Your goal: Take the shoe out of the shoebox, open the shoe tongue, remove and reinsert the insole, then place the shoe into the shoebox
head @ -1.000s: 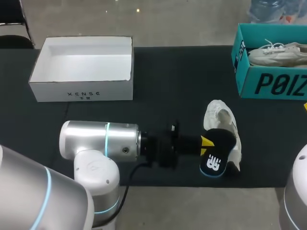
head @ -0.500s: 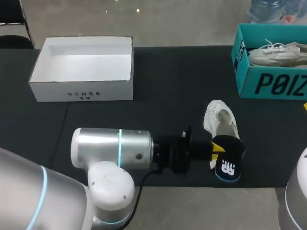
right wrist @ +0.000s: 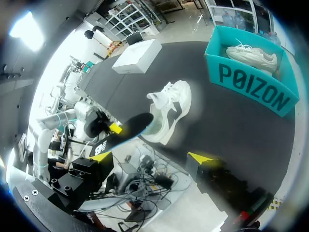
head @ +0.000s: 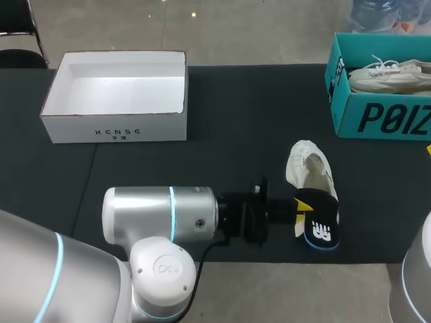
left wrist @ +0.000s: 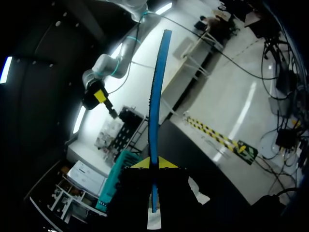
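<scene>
Left hand (head: 301,207), lower right of centre, clenched on thin flat black insole (head: 320,229) w/ blue edge. In left wrist view the insole (left wrist: 154,96) sits edge-on betw. the yellow tips. White shoe (head: 308,165) lies on black cloth surface (head: 222,108) just above, heel end partly hidden by insole. White card shoebox (head: 114,134), upper left, open-topped. Teal box (head: 377,118), upper right, cut off by frame, holds a pale sneaker (head: 390,74). Right hand (right wrist: 152,158) released, grasping nothing.
</scene>
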Robot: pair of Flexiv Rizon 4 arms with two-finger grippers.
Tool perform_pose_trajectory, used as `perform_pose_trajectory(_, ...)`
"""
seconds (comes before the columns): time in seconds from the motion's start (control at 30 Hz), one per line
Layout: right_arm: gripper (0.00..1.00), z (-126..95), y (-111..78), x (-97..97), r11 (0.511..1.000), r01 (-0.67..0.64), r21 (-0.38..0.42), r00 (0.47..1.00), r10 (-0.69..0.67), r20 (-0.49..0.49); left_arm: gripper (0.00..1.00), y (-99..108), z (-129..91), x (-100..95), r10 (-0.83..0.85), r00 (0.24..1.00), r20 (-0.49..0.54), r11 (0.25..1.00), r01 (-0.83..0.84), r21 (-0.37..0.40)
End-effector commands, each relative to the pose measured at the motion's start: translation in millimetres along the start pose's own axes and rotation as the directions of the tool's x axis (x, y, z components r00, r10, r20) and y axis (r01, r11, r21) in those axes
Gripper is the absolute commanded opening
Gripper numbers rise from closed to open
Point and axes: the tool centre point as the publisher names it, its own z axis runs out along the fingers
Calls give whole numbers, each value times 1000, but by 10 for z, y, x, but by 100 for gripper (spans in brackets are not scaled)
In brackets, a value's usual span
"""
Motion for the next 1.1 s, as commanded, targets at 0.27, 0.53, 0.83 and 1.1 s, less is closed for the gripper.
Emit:
perform_pose_trajectory(0.27,100,3,-6,0,1000,-1,1,1000,1,2,0,190,137,-2,-9,1000,26,1000,9,-6)
perform_pose_trajectory(0.53,100,3,-6,0,1000,-1,1,1000,1,2,0,268,198,0,-13,1000,28,1000,13,-3)
perform_pose_trajectory(0.83,100,3,-6,0,1000,-1,1,1000,1,2,0,378,198,26,-20,1000,3,1000,20,-5)
perform_pose_trajectory(1.1,100,3,-6,0,1000,-1,1,1000,1,2,0,538,103,6,-20,999,-33,1000,19,-19)
